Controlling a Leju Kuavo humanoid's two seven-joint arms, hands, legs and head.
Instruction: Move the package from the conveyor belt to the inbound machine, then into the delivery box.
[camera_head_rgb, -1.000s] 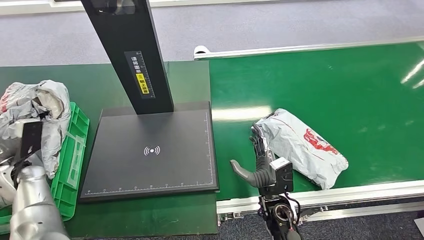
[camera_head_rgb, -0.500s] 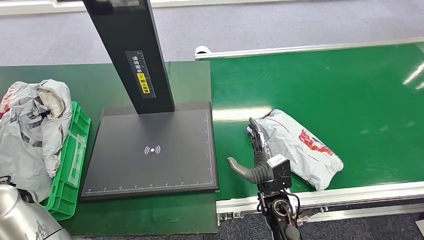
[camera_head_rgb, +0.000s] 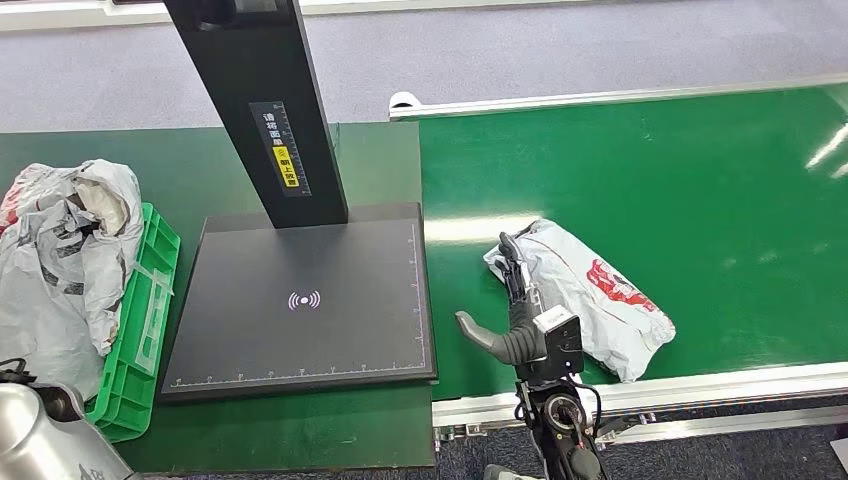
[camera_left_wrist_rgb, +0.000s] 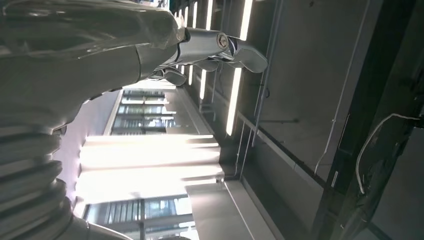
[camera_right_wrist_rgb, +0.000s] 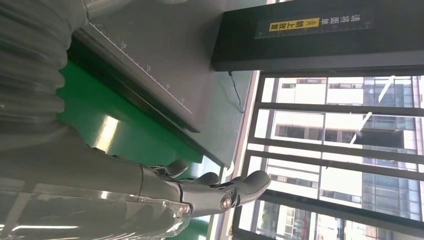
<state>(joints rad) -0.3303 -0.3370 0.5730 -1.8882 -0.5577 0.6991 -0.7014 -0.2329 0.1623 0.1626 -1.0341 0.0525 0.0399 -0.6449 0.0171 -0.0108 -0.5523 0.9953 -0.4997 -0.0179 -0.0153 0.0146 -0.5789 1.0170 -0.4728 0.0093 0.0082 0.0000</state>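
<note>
While the package (camera_head_rgb: 585, 297) is not yet gripped, the right hand (camera_head_rgb: 512, 310) is held spread beside it, the dark fingers (camera_head_rgb: 514, 275) laid along the package's near-left edge and the thumb (camera_head_rgb: 480, 335) stuck out wide toward the scanner side. Contact between fingers and wrapping looks likely but cannot be confirmed. The hand is set on edge in this way, it is judged, so that the soft bag can be scooped or clasped from the side rather than pinched from above. Nothing is held in it.

The package, a grey-white plastic mailer with a red mark, is found lying flat and slantwise on the green belt (camera_head_rgb: 700, 170), near the belt's front rail (camera_head_rgb: 700, 385) and well apart from the inbound machine. That machine's black plate (camera_head_rgb: 300, 320) lies just left of the belt, under its upright column (camera_head_rgb: 265, 110), so only a short sideways carry is called for. Further left, the green box (camera_head_rgb: 145, 310) is seen with crumpled bags (camera_head_rgb: 60, 250) heaped on it.

The left hand (camera_left_wrist_rgb: 220, 47) is seen raised toward the ceiling, its fingers loosely extended and holding nothing, kept out of the working area.
</note>
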